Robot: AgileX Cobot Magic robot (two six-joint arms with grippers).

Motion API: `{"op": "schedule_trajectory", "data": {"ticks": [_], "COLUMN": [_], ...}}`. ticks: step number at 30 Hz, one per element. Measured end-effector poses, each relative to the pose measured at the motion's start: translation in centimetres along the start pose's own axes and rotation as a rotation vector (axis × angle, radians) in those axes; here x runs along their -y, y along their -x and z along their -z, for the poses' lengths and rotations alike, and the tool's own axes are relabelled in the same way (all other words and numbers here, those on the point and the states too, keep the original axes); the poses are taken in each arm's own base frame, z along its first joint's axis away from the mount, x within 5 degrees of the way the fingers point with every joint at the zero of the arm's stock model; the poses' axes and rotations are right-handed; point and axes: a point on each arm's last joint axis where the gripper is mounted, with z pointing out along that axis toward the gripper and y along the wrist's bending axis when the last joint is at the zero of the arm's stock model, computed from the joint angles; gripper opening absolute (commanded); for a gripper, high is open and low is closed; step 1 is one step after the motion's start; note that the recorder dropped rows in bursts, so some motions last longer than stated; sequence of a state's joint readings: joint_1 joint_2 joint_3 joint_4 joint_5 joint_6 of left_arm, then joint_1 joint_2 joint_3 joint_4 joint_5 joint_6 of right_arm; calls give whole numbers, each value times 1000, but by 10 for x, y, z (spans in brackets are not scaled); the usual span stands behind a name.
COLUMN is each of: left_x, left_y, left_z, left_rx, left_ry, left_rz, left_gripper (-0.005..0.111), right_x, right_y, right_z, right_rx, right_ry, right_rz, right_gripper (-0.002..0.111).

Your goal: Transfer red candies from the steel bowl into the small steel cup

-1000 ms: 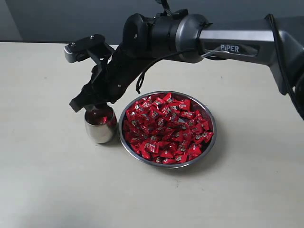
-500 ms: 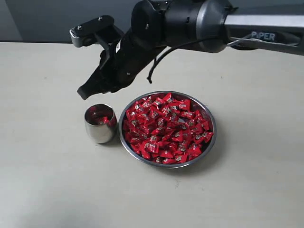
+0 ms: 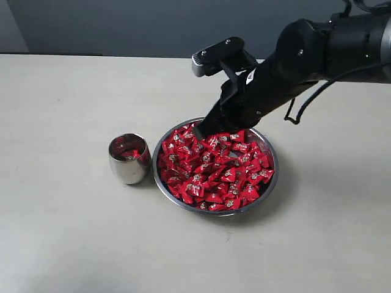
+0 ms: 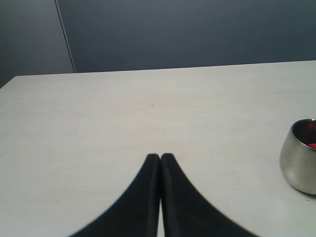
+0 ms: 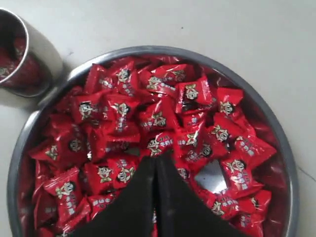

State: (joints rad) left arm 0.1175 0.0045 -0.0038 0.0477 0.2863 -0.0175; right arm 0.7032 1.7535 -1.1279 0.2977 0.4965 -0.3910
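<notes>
Right end effector back over the bowl, cup already part-filled

A second ago the right end effector (image 3: pixel 199 130) hung over the small steel cup (image 3: pixel 129 160) at centre left of the exterior view. Now it sits at the upper left edge of the steel bowl (image 3: pixel 273 183), jaws pressed together on nothing, tips still well above the red candies (image 3: pixel 214 168). A few candies show inside the cup, so one drop looks done and another pick is starting; the jaws must open first. The left end effector (image 4: pixel 160 157) hangs closed and empty over the bench (image 3: pixel 73 238).
</notes>
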Motion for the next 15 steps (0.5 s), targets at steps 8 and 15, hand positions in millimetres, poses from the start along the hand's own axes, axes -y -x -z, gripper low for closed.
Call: {"op": "schedule_trajectory", "data": {"ticks": [8, 15], "left_x": [0, 0], "left_y": [0, 0], "left_z": [0, 0], "left_rx": [0, 0], "left_ry": [0, 0], "left_rz": [0, 0], "left_gripper": [0, 0], "right_x": [-31, -35], "right_y": [-8, -14], "right_z": [-35, -50], "right_rx": [-35, -62], "right_ry": [190, 190], "right_rz": [124, 160], "right_gripper": [-1, -1]}}
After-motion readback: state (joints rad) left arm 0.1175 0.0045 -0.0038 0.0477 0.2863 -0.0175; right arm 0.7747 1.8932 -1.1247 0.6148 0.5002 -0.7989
